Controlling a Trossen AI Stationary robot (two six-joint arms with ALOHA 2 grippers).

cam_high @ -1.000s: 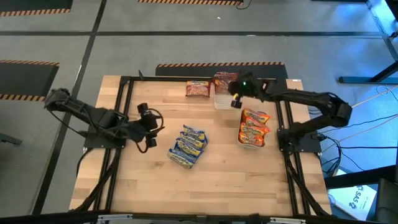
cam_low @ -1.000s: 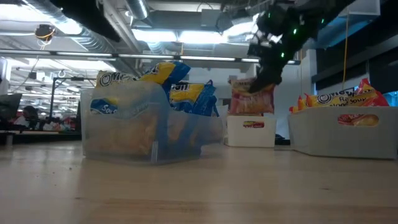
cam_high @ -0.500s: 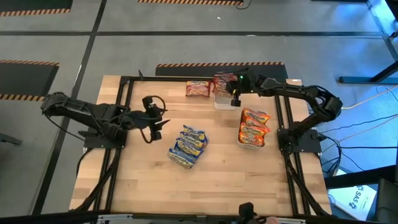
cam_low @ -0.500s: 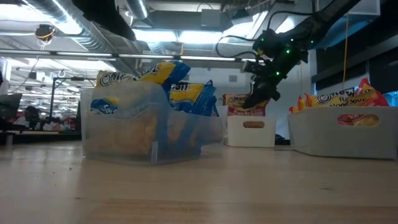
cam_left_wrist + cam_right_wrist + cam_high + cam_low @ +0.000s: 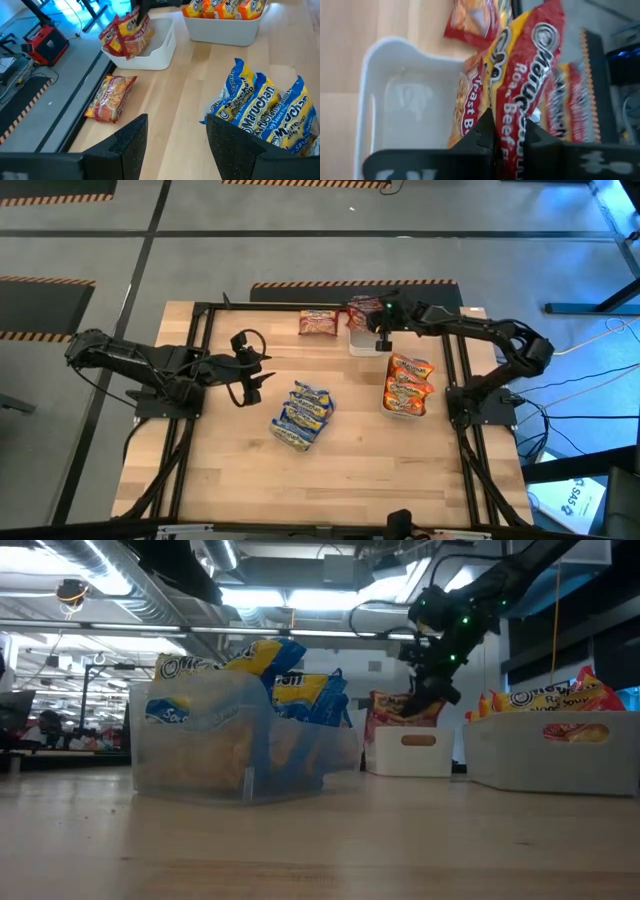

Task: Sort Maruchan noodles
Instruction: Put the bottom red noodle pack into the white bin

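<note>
Blue packets [image 5: 265, 112] in the clear bin, left wrist view — "Maruchan" in white script on each, w/ smaller "Soy Sauce Flavor"-type print below, only partly legible.

Red packet [image 5: 525, 85] pinched in the right end effector [image 5: 507, 137], right wrist view — "Maruchan" logo partly readable, "Roast Beef" under it; packet just behind shows "...ast B...".

Low view: orange packets [image 5: 560, 698] in the white bin at right — large white lettering, partial, looks like "...ow" and "Soup"; can't read in full. Blue/yellow packets [image 5: 265, 665] at left carry a white logo, partly cut off.

Loose packet [image 5: 111, 97] on the tabletop — print too small to read.
</note>
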